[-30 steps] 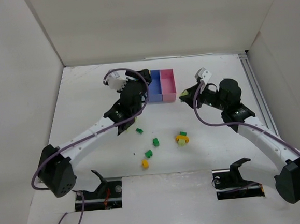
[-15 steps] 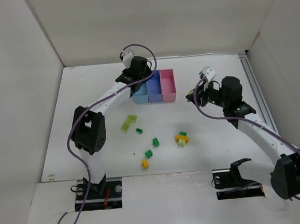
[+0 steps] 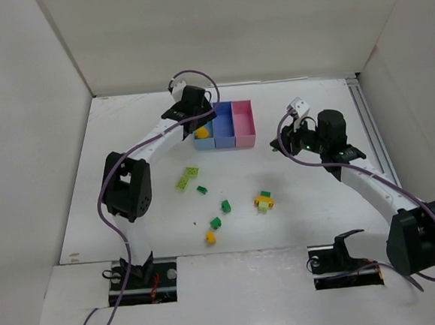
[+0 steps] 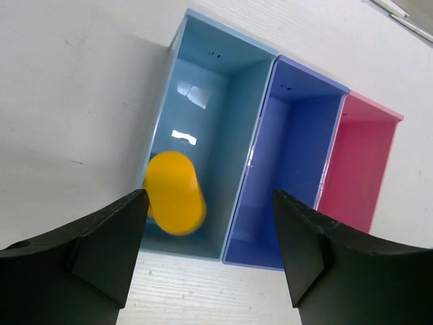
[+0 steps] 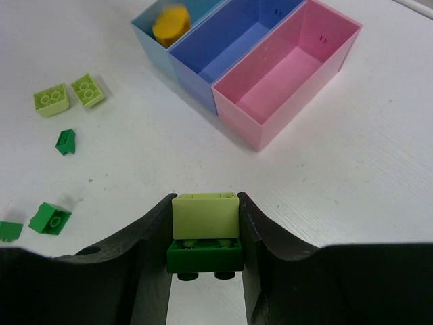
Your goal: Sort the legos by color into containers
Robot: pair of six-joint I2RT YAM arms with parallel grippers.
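Observation:
The containers are a joined row: light blue (image 3: 199, 142), periwinkle (image 3: 222, 126) and pink (image 3: 243, 123). My left gripper (image 3: 193, 116) is open just above the light blue bin (image 4: 203, 88). A blurred yellow-orange lego (image 4: 174, 193) lies inside that bin between the fingers' line of sight. My right gripper (image 5: 205, 230) is shut on a lime lego (image 5: 205, 214) stacked on a dark green lego (image 5: 205, 256). It holds them above the table, right of the pink bin (image 5: 284, 74).
Loose legos lie on the table's middle: two lime ones (image 3: 187, 178), dark green ones (image 3: 202, 189) (image 3: 225, 205) (image 3: 215, 223), a yellow-orange one (image 3: 210, 237), and a mixed yellow, lime and green cluster (image 3: 263, 200). White walls enclose the table.
My left arm came down toward the light blue bin and its jaws opened. The yellow-orange lego now shows inside that bin. My right gripper shifted only slightly.

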